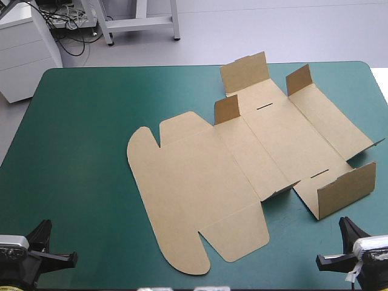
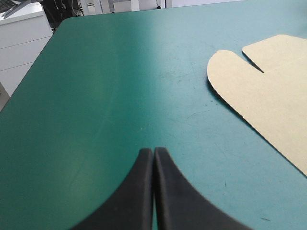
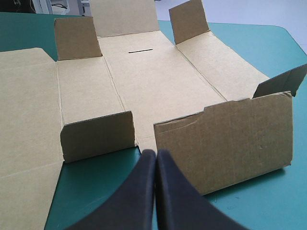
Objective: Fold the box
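Box flat on table, some flaps up. L tool at 7 o'clock, R tool at 5: both clenched, off box.

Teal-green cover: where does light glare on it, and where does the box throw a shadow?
High view: a pale sheen on the teal-green cover beyond the box. Left wrist view: the sheen runs ahead of the left gripper. Right wrist view: a shadow under the box's raised near wall.

Both end effectors pinched closed
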